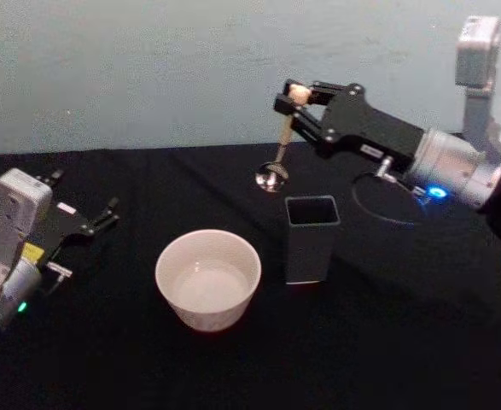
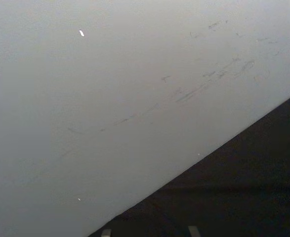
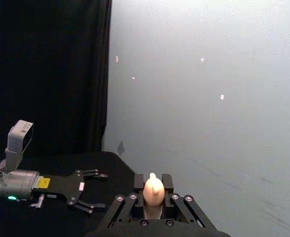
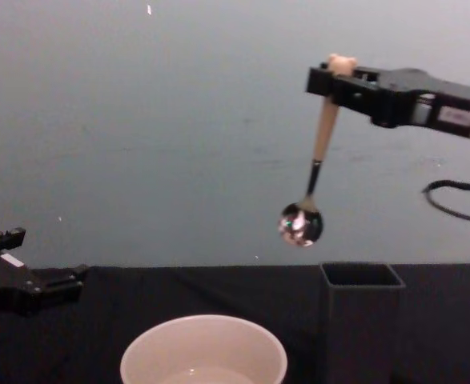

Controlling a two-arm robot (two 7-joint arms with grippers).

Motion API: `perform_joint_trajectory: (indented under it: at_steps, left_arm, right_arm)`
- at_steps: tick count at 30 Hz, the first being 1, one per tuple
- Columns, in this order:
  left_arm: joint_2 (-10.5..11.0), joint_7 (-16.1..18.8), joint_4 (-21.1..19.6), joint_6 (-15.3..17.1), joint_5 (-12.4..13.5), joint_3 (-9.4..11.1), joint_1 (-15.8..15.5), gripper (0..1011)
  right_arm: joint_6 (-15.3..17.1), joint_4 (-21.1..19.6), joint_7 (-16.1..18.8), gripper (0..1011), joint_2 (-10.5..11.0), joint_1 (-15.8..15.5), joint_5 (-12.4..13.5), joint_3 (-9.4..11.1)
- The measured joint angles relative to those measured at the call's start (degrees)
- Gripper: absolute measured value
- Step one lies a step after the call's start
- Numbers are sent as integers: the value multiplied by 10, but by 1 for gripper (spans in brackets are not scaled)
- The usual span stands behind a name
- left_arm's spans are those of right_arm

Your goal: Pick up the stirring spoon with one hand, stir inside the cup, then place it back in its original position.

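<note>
A big pale wall (image 1: 148, 68) stands behind a black table (image 1: 404, 342). The right arm reaches in from the right side, high above the table. Its right gripper (image 1: 294, 107) is shut tight on the top of the stirring spoon (image 4: 319, 152), just under the tiny bear head. In the right wrist view the bear head pokes up between the two black fingers (image 3: 167, 181). The left gripper (image 3: 105, 190) lies low by the table on the left, far from everything else, and its fingers are spread wide with nothing in them. The cup (image 1: 207, 278) sits on the table near the middle, round and white. Just beside it, on its right, stands the dark grey holder (image 1: 311, 239), tall and square, with its top open. The cup and the holder are not touching. The spoon hangs in the air with its shiny bowl pointing down and its handle tipped a little. Its bowl is up above the holder's open top, a bit to the left, and it touches neither the holder nor the cup.
</note>
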Motion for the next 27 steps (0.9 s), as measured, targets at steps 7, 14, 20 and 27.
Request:
perform_joint_trajectory:
  at_steps: [7,14,20,27]
  left_arm:
    - [0,0,0,0,0,0,0,1001]
    - [0,0,0,0,0,0,0,1001]
    - [0,0,0,0,0,0,0,1001]
    - [0,0,0,0,0,0,0,1001]
  right_arm:
    - [-7,37,11,212,-34,28,-14,-29]
    - [-8,66,24,212,-61,44,-25,-56]
    - [-11,84,40,212,-77,49,-32,-78]
    - [-17,100,52,212,-83,49,-44,-98]
